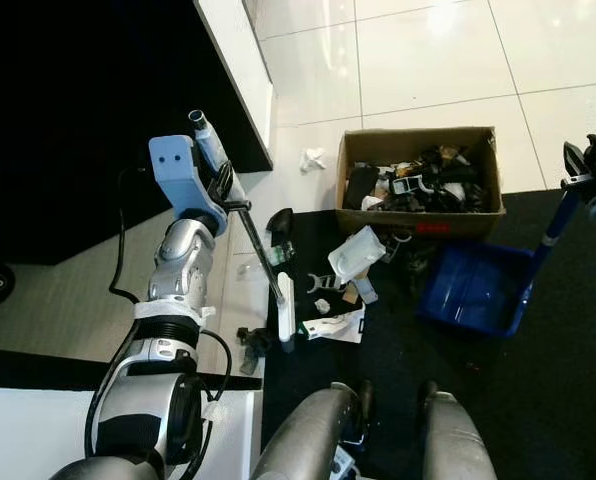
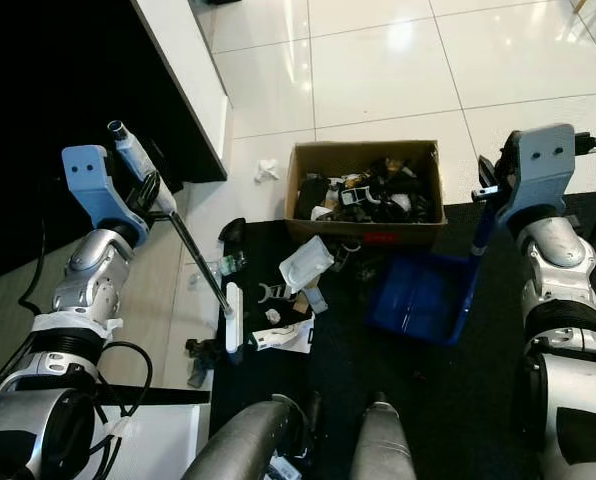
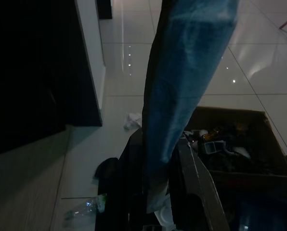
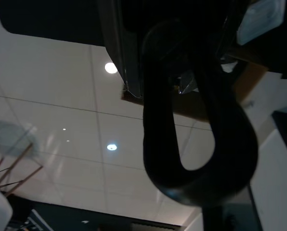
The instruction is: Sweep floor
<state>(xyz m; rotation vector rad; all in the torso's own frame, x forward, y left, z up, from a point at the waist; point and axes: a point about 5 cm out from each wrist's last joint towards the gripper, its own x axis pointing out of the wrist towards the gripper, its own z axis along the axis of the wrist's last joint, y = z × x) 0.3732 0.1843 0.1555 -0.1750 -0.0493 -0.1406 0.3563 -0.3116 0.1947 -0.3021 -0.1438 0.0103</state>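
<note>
My left gripper [image 1: 224,186] is shut on a broom whose pale handle [image 1: 204,134] sticks up past it. The thin black rod slants down to the white broom head [image 1: 285,310], which rests at the edge of the black mat [image 1: 538,390] beside scattered litter. In the left wrist view the handle [image 3: 182,86] crosses close to the camera. My right gripper [image 2: 491,190] is shut on the upright handle of a blue dustpan [image 2: 418,295] that sits on the mat in front of the box. The handle's black hanging loop [image 4: 196,144] shows in the right wrist view.
A cardboard box [image 1: 418,136] full of junk stands at the mat's far edge. Litter lies around the broom head: a white bag [image 1: 356,252], paper [image 1: 333,325], a plastic bottle [image 1: 250,268], a crumpled tissue [image 1: 312,159]. A black cabinet [image 1: 88,120] stands to the left. White tiles lie beyond.
</note>
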